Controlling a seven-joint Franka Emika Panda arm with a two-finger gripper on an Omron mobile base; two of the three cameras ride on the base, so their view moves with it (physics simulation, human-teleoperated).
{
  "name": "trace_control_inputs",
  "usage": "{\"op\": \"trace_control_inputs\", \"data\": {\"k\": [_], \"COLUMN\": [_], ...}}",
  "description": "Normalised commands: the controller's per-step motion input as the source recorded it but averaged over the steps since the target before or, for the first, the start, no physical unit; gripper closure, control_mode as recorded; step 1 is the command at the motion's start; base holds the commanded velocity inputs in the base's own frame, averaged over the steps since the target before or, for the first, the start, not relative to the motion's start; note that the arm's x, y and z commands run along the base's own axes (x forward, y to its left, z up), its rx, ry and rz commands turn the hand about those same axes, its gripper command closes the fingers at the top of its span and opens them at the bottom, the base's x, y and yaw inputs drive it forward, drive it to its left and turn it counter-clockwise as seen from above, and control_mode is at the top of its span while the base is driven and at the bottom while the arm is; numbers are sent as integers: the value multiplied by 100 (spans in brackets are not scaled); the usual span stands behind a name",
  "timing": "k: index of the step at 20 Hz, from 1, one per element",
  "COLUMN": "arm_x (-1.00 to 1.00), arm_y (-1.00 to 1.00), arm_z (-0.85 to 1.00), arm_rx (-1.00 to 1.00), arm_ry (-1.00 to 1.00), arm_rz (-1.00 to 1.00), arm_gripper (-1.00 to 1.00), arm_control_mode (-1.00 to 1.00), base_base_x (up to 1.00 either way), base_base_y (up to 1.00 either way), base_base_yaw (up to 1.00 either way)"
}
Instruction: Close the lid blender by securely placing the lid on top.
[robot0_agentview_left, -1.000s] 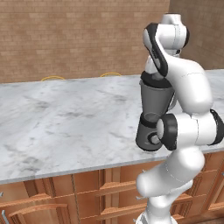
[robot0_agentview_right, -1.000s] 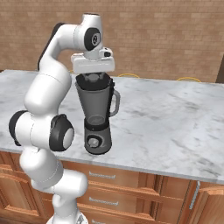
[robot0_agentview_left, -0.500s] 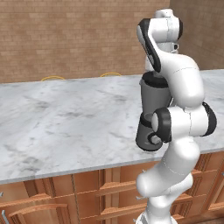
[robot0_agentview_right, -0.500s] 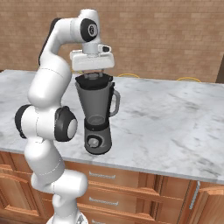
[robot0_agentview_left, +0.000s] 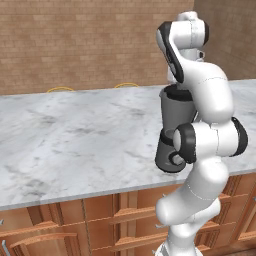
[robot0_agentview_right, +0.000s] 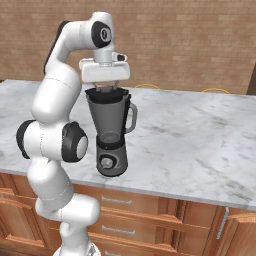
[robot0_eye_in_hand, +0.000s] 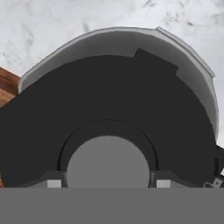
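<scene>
Over the last second the arm has folded differently: in the left base view its elbow has swung left, so it now covers more of the blender (robot0_agentview_left: 168, 135), while in the right base view the shoulder and upper link have risen and shifted right. The hand (robot0_agentview_right: 105, 89) has stayed just above the jar rim, rising only a touch. The dark elbow joint in the right base view sits higher against the bench (robot0_agentview_right: 200, 135) than before.

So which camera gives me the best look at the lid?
The hand view: the black lid spreads across it, grey knob between the pincer tips, the jar rim curving behind. In the right base view only a dark sliver shows at the blender mouth. In the left base view the arm hides part of it.
</scene>
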Motion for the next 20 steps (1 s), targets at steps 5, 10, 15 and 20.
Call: {"op": "trace_control_inputs", "data": {"k": [5,10,15,20], "arm_x": [-2,-7,0,0], "arm_y": [0,0,0,0], "arm_z": [-28,-4,-3,-26], "arm_rx": [0,0,1,0], "arm_ry": [-1,-22,-22,-2], "arm_rz": [3,0,0,0], "arm_gripper": [100,100,100,100], "arm_control_mode": [-100,-100,-100,-100], "base_base_x": [0,0,0,0], "base_base_y": [0,0,0,0], "base_base_yaw": [0,0,0,0]}}
